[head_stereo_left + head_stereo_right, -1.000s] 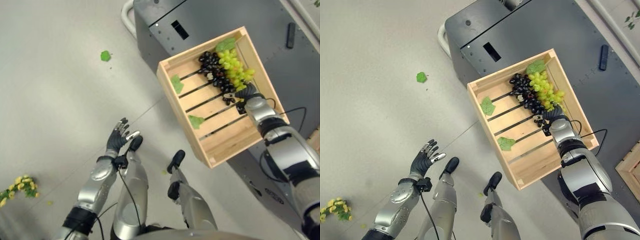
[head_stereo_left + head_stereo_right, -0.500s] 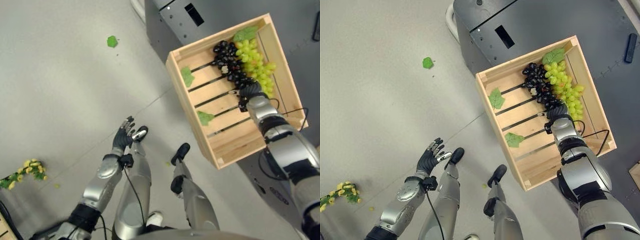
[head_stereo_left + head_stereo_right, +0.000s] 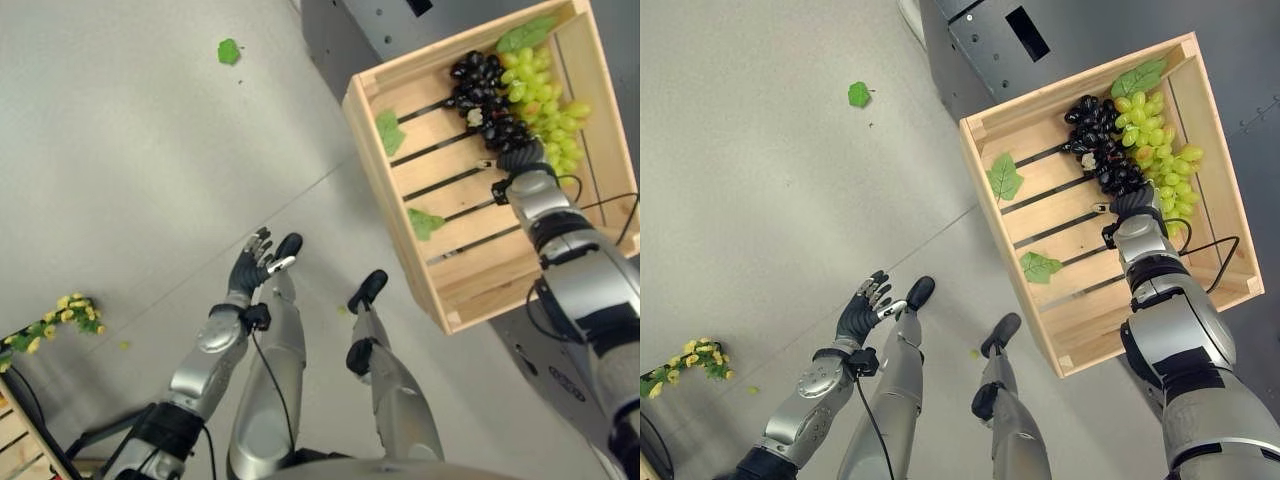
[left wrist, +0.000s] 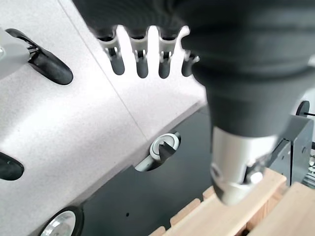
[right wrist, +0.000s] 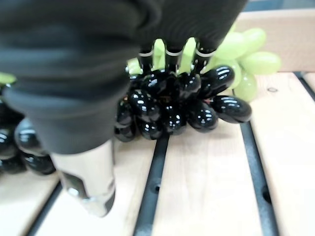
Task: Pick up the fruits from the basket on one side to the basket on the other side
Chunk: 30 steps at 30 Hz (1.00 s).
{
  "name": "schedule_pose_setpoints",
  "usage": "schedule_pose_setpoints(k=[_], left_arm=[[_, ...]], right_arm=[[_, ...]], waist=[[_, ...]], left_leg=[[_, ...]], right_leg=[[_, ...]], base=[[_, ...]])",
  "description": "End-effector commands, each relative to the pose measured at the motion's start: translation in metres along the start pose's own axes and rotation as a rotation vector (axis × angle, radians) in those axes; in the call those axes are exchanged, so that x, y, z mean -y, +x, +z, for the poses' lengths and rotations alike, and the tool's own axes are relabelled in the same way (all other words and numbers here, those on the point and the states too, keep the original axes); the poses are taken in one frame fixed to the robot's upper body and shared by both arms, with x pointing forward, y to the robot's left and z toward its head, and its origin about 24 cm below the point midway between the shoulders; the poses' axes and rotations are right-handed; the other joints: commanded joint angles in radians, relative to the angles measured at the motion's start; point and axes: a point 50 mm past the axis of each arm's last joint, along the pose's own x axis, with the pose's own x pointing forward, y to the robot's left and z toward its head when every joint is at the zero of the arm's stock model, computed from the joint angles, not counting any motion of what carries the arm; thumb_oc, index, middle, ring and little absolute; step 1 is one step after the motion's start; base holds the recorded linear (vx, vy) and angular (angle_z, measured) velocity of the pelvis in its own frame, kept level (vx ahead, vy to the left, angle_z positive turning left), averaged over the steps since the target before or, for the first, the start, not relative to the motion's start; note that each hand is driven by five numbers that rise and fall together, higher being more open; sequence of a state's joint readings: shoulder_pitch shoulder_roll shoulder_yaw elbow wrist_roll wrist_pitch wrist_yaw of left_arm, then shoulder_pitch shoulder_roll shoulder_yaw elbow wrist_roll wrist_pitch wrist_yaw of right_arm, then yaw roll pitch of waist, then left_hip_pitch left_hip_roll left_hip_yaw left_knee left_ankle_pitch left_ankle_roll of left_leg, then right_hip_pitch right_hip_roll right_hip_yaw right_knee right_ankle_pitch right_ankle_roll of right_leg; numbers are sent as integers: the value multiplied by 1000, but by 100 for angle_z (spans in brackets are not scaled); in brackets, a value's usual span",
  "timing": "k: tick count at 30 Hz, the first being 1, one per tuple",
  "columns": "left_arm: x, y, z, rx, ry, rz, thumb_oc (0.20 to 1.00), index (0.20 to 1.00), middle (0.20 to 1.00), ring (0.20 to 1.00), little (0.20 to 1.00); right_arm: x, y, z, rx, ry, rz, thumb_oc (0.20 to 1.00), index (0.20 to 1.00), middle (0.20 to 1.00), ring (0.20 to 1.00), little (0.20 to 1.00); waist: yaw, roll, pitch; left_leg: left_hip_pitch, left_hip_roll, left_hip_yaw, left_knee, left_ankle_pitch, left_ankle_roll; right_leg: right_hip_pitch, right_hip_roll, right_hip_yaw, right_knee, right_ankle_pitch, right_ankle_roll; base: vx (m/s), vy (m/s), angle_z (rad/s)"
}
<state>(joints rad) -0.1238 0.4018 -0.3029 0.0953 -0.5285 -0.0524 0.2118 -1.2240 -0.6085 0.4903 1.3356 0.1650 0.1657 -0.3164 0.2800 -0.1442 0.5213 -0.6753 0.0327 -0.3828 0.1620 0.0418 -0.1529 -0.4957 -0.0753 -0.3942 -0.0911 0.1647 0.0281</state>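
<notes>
1. loose green leaf (image 3: 859,94) on the grey floor (image 3: 760,200), well apart from the rest.
2. small bunch of yellow flowers w/ green leaves (image 3: 52,317) on floor near view's left edge.
3. dark grey cart (image 3: 1060,40) w/ a rectangular slot on top.
4. tiny green scrap (image 3: 124,345) just beside the flowers.

Left hand (image 3: 862,312) hangs low, fingers spread open; right hand (image 3: 1137,203) reaches forward, fingers hidden.
</notes>
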Motion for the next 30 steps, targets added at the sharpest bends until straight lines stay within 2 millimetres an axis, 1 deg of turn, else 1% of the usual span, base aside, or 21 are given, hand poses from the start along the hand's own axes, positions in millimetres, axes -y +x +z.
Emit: schedule_pose_setpoints(k=[1,2,3,4,5,7,8,9,10,11,12,13,14,15,16,21,26,29,30], left_arm=[[21,-9,22,121,-28,-89,1000,1000,1000,1000,1000],[21,-9,22,121,-28,-89,1000,1000,1000,1000,1000],[22,-8,22,119,-29,-86,1000,1000,1000,1000,1000],[22,-8,22,119,-29,-86,1000,1000,1000,1000,1000],[22,-8,23,123,-30,-85,1000,1000,1000,1000,1000],[23,-8,24,128,-27,-85,1000,1000,1000,1000,1000],[23,-8,24,128,-28,-85,1000,1000,1000,1000,1000],[24,-8,24,130,-23,-91,1000,1000,1000,1000,1000],[25,-8,25,133,-24,-94,1000,1000,1000,1000,1000],[26,-8,24,133,-27,-96,1000,1000,1000,1000,1000],[27,-8,26,139,-28,-98,1000,1000,1000,1000,1000],[29,-9,24,133,-33,-99,1000,1000,1000,1000,1000],[30,-7,28,149,-30,-103,1000,1000,1000,1000,1000],[30,-8,26,144,-35,-100,1000,1000,1000,1000,1000],[32,-7,26,147,-40,-99,1000,1000,1000,1000,1000],[38,-7,26,149,-60,-97,1000,1000,1000,1000,1000],[44,-5,24,141,-72,-101,1000,1000,1000,1000,1000],[49,-4,23,134,-81,-113,1000,1000,1000,1000,1000],[51,-3,22,131,-82,-120,1000,1000,1000,1000,1000]], right_arm=[[21,-1,52,197,-91,-54,1000,1000,1000,1000,1000],[21,-1,52,197,-91,-54,1000,1000,1000,1000,1000],[29,0,58,209,-120,-79,1000,1000,1000,1000,1000],[29,0,58,210,-120,-79,1000,1000,1000,1000,1000],[35,0,62,214,-147,-103,1000,1000,1000,1000,1000],[36,0,67,230,-201,-119,1000,1000,1000,1000,1000],[36,0,68,231,-201,-119,1000,1000,1000,1000,1000],[37,-2,76,257,-310,-146,950,950,950,950,950],[39,-2,75,257,-336,-156,636,636,636,636,636],[35,-3,76,264,-356,-152,548,548,548,548,548],[35,-3,76,267,-361,-155,507,507,507,507,507],[28,-3,73,267,-370,-138,511,511,511,511,511],[29,-4,76,272,-355,-146,391,391,391,391,391],[25,-4,74,269,-352,-137,238,238,238,238,238],[25,-4,72,265,-335,-142,200,200,200,200,200],[14,-4,60,235,-239,-131,200,200,200,200,200],[-3,-6,45,180,-64,-83,200,200,200,200,200],[-10,-8,40,158,-2,-66,200,200,200,200,200],[-13,-8,37,139,44,-58,200,200,200,200,200]], waist=[[-1,64,-1],[-1,64,-1],[-3,60,-1],[-3,60,-1],[-5,57,-1],[-5,55,-1],[-5,55,-1],[-3,54,-1],[-2,57,-1],[-2,59,-1],[0,62,-1],[-2,67,-1],[1,72,-1],[-3,76,-1],[-2,82,-1],[2,105,-1],[5,130,-1],[7,143,-1],[7,148,-1]], left_leg=[[-3,-2,8,-107,53,-10],[-3,-2,8,-107,53,-10],[-6,-4,6,-108,52,-10],[-7,-4,6,-108,52,-10],[-10,-4,6,-109,52,-10],[-16,-6,7,-108,52,-11],[-17,-7,7,-108,52,-11],[-26,-9,7,-109,53,-11],[-30,-10,5,-109,54,-10],[-36,-11,2,-110,56,-10],[-41,-13,0,-110,57,-10],[-19,-8,3,-114,29,-12],[-54,-17,-5,-111,59,-11],[-32,-12,-1,-116,32,-12],[-39,-15,-2,-115,34,-11],[-67,-21,-5,-120,39,-9],[-91,-30,-8,-119,44,-5],[-99,-33,-6,-121,46,-4],[-100,-34,-5,-122,46,-2]], right_leg=[[45,-64,-17,134,-224,109],[45,-64,-18,134,-225,109],[44,-65,-21,135,-227,109],[43,-65,-21,135,-227,109],[41,-67,-23,136,-227,110],[36,-68,-22,136,-226,110],[35,-69,-22,136,-226,110],[28,-69,-25,139,-226,110],[24,-70,-27,141,-228,111],[19,-71,-29,144,-228,111],[16,-73,-31,147,-231,111],[36,-69,-21,153,-263,113],[7,-76,-38,155,-234,113],[25,-72,-26,160,-265,113],[19,-75,-31,166,-267,114],[-9,-78,-39,176,-274,114],[-33,-86,-44,189,-282,112],[-45,-89,-44,194,-283,113],[-49,-92,-43,195,-282,113]], base=[[14,-4,9],[14,1,8],[7,3,6],[18,8,6],[0,0,0],[0,0,0],[0,0,0],[0,0,0],[0,0,0],[0,0,0],[97,-65,2],[18,10,3],[84,-56,8],[10,11,14],[93,-68,21],[7,6,6],[3,9,1],[-1,34,6],[-3,35,4]])
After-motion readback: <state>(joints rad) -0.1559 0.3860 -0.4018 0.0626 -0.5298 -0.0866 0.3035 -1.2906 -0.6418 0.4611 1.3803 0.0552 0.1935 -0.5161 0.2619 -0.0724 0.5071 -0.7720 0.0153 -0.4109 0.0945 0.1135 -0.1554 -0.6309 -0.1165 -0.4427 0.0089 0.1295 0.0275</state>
